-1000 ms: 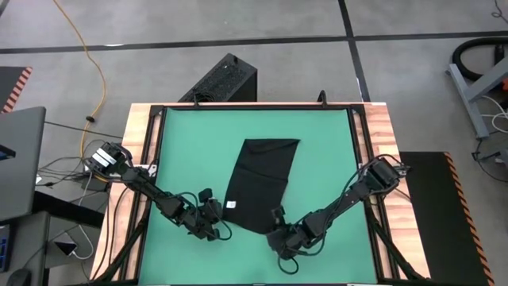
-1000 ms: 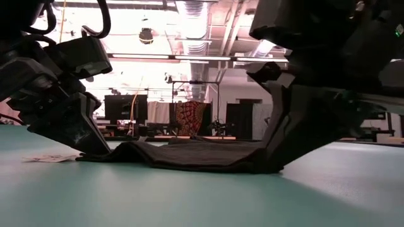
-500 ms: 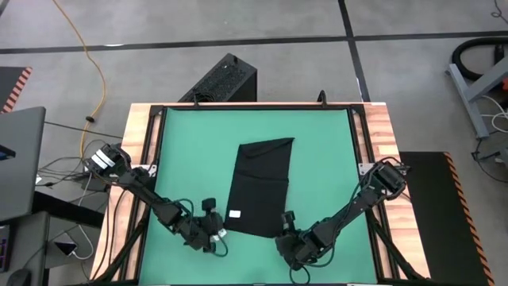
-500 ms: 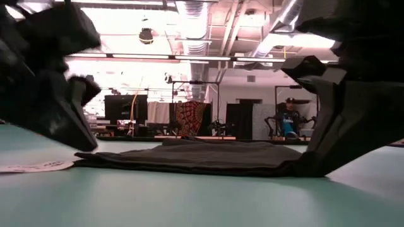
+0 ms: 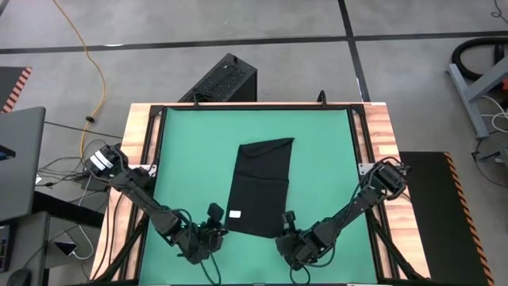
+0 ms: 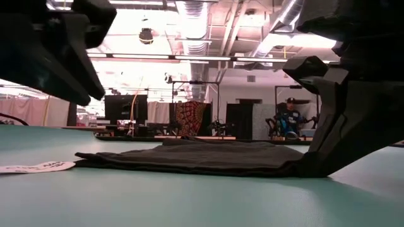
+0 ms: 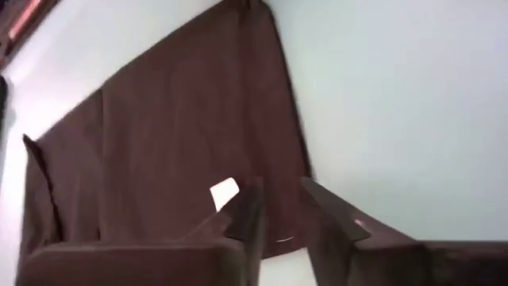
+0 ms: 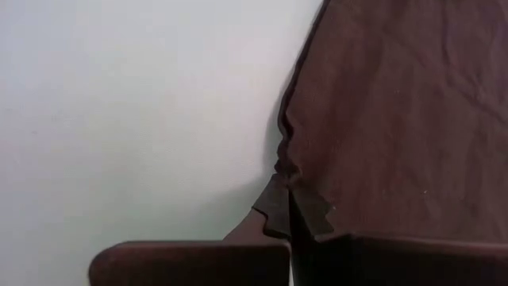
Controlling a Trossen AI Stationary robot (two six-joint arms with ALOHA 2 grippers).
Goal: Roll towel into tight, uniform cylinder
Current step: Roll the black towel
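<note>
The towel (image 5: 260, 189) is lying flat and still unrolled on the green mat (image 5: 190, 143), a little toward the near side of the table, with its small white tag (image 5: 235, 213) showing at the near left corner. The right gripper (image 5: 286, 231) is sitting low at the near right corner of the towel, and its fingers are clenched on that corner; in the right wrist view a small fold of cloth is being pinched between them. The left gripper (image 5: 213, 226) is hanging just beside the near left corner, close to the tag, and it is not touching the cloth. In the left wrist view its fingers (image 7: 248, 213) are standing a little apart with nothing between them, so I judge that this gripper is released. The low view is showing the towel as a thin flat layer with no roll at its edge. It seems to me that the step in hand is the taking of the near edge at both corners, before any rolling is starting. The next move is probably calling for the left gripper to come down on its corner and close there, level with the right one, so that both corners are turning over together and the roll is beginning straight and tight.
</note>
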